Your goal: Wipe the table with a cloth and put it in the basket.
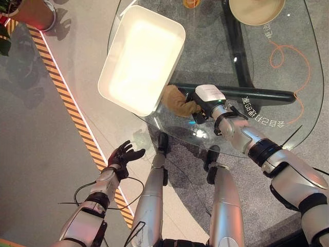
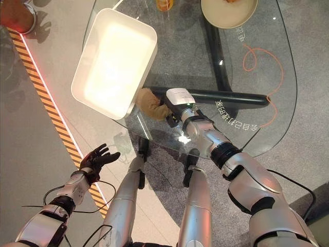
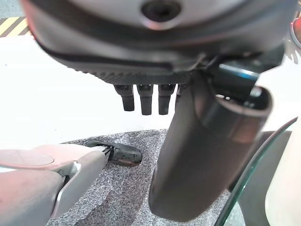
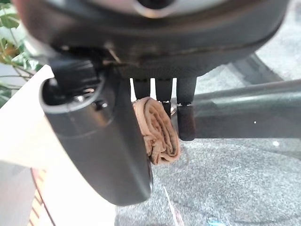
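Setting: showroom or lobby-type hall | Evidence: glass table [image 1: 267, 56] at upper right; hazard-striped floor band [image 1: 67, 98] at left; potted plant [image 1: 31, 13] at upper left.

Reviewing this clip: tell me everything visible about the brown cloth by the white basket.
The cloth is tan-brown, soft fabric bunched into a crumpled, folded wad. It lies on the glass table near its front edge, right beside the white basket, not inside it. The right robot hand pinches it: the right wrist view shows the folds held between curled fingers and thumb.
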Tool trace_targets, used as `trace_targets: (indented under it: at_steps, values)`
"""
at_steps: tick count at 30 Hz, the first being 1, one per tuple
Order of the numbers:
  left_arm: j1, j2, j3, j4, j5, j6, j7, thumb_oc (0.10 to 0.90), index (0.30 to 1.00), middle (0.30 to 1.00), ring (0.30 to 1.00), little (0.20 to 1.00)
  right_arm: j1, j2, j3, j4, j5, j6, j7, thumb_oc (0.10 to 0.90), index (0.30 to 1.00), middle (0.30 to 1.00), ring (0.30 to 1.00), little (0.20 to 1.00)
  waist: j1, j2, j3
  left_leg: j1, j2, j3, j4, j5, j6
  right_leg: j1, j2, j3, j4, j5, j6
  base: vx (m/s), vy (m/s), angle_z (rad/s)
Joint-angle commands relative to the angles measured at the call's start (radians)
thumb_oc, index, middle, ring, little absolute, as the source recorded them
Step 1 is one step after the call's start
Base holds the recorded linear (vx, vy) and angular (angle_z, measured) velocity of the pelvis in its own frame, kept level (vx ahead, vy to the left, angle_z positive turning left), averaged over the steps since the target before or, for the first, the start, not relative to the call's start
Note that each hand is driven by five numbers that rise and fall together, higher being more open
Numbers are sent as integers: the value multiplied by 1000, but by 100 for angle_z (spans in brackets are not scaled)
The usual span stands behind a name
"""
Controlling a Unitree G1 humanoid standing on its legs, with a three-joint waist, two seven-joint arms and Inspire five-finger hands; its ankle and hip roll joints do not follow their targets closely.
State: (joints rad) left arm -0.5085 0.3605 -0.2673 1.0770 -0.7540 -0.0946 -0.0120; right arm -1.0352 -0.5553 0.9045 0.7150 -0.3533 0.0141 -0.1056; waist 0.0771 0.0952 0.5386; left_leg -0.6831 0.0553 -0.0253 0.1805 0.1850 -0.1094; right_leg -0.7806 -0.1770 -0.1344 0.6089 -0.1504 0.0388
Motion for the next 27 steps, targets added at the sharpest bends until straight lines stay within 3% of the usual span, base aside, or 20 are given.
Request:
trace_targets:
  at_steps: [1, 10, 12, 18, 22, 27]
  values:
    - [13, 25, 2, 7, 6, -19, 18, 800, 900, 900, 900, 900, 3, 16, 37, -103, -16, -111, 42, 100, 300, 300, 300, 200, -7, 1, -19, 3, -91, 56, 130, -157, 62, 52, 29, -39, -211, 124, 26, 0, 0, 0]
    - [11, 37, 8, 21, 1, -16, 12, 800, 900, 900, 900, 900, 51, -4, 23, -98, -26, -70, 6, 100, 300, 300, 300, 200, -11, -5, -19, 0, -87, 59, 130, -155, 61, 49, 27, -42, -205, 124, 28, 0, 0, 0]
    - [7, 44, 8, 31, -4, -18, 0, 800, 900, 900, 900, 900, 60, -11, 3, -53, -32, -17, -65, 100, 300, 300, 300, 200, -13, -4, -19, -3, -84, 60, 131, -155, 62, 46, 27, -42, -202, 125, 29, 0, 0, 0]
    - [-3, 47, 8, 51, -8, -23, -7, 800, 900, 900, 900, 900, 61, -20, -47, 45, -5, 58, -185, 100, 300, 300, 300, 200, -15, -5, -19, -7, -79, 64, 135, -158, 67, 41, 30, -41, -197, 127, 30, 0, 0, 0]
    - [-6, 52, 6, 62, -10, -25, -12, 800, 900, 900, 900, 900, 54, -32, -94, 117, 49, 95, -287, 100, 300, 300, 300, 200, -15, -5, -19, -12, -74, 65, 140, -160, 70, 35, 32, -39, -192, 130, 31, 0, 0, 0]
    - [3, 53, 7, 60, -8, -31, -13, 800, 900, 900, 900, 900, 28, -55, -211, 264, 147, 87, -410, 100, 300, 300, 300, 200, -13, -3, -19, -23, -71, 62, 149, -165, 78, 25, 38, -34, -185, 137, 30, 0, 0, 0]
